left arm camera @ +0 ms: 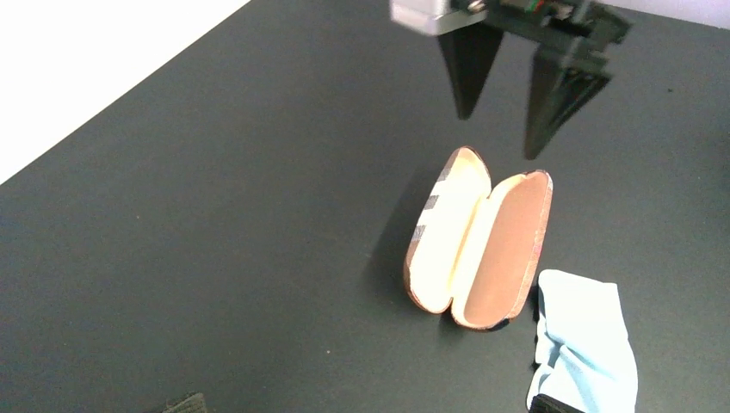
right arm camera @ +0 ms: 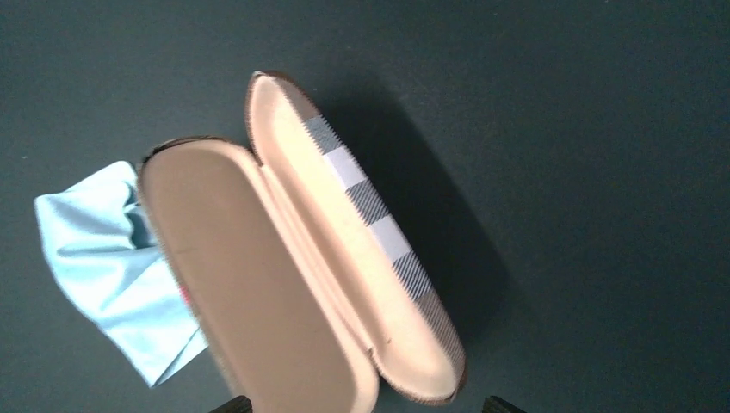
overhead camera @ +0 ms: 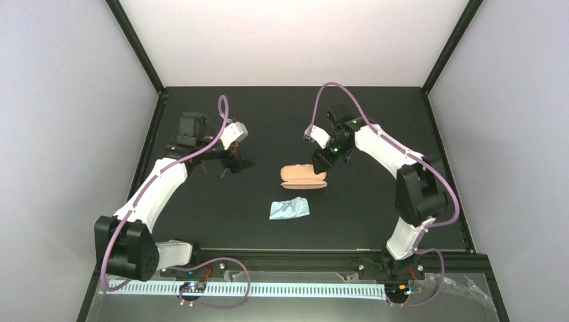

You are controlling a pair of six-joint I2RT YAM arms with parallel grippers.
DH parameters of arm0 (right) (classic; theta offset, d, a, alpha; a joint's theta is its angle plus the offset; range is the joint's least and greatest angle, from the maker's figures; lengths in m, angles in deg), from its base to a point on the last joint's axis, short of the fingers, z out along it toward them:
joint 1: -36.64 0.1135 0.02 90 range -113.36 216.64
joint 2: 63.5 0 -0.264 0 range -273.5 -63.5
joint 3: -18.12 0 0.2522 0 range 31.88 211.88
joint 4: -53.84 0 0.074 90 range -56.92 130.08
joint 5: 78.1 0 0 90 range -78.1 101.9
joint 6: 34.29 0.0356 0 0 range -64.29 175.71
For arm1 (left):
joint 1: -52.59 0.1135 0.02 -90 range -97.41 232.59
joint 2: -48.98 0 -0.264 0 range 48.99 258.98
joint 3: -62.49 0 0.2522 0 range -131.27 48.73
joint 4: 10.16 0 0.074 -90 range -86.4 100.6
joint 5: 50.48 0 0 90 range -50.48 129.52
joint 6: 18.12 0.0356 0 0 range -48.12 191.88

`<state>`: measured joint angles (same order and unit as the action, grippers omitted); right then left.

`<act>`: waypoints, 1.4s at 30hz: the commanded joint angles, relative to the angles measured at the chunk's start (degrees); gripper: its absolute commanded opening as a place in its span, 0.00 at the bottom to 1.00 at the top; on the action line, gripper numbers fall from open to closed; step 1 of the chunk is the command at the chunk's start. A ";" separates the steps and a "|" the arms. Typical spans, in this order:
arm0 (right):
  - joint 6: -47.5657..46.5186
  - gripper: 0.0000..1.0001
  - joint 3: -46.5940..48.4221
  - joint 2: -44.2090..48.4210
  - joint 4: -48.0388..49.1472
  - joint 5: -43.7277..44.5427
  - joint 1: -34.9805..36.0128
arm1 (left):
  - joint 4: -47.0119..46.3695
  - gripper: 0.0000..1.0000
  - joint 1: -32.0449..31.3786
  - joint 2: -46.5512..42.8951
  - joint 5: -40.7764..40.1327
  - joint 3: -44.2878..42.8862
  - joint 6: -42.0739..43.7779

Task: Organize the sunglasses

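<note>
The counter (overhead camera: 221, 221) carries the striped glasses case (left arm camera: 478, 241), lying open and empty just beneath the right jaws, which are spread wide and hold nothing. The left jaws, well apart from the case, are likewise spread and empty. A light-blue cloth (left arm camera: 585, 344) lies near the case on the side away from the right jaws. The sunglasses cannot be located in any view, so stowing them is judged still to be done.

The top camera sits high up behind both arms and looks down at the whole flat black table (overhead camera: 268, 121). The left wrist camera is lower and looks sideways across the table, toward the dark right gripper (left arm camera: 498, 136), which hangs at the top of its view. The right wrist camera is very near and looks almost straight down. All three see the open oblong brown case with pale stripes (overhead camera: 303, 176) and the small light-blue cloth (overhead camera: 289, 208).
</note>
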<state>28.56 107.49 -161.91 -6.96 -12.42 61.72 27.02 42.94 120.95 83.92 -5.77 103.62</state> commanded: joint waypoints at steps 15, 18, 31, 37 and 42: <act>-14.72 0.56 10.26 -16.04 -7.32 -1.72 -0.95 | -3.29 0.99 -0.46 -2.77 2.36 1.69 -0.32; -16.21 0.42 9.91 -16.40 -7.68 -1.82 -0.98 | -3.21 0.99 -0.47 -2.93 2.49 1.68 -0.47; -19.85 0.09 9.33 -13.88 -7.05 -1.07 -0.99 | -3.24 0.99 -0.50 -3.59 2.69 1.68 -0.81; -20.70 0.03 10.12 -11.74 -5.43 0.58 -1.54 | -3.41 0.99 -0.51 -3.47 2.64 1.77 -0.83; -21.18 0.02 13.74 -12.10 -3.88 2.04 -2.58 | -3.71 0.99 -0.55 -3.44 2.71 2.00 -0.87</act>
<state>8.86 117.48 -176.03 -13.52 -11.96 60.26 24.97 42.72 118.35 84.99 -3.80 102.73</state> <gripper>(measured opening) 0.037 0.988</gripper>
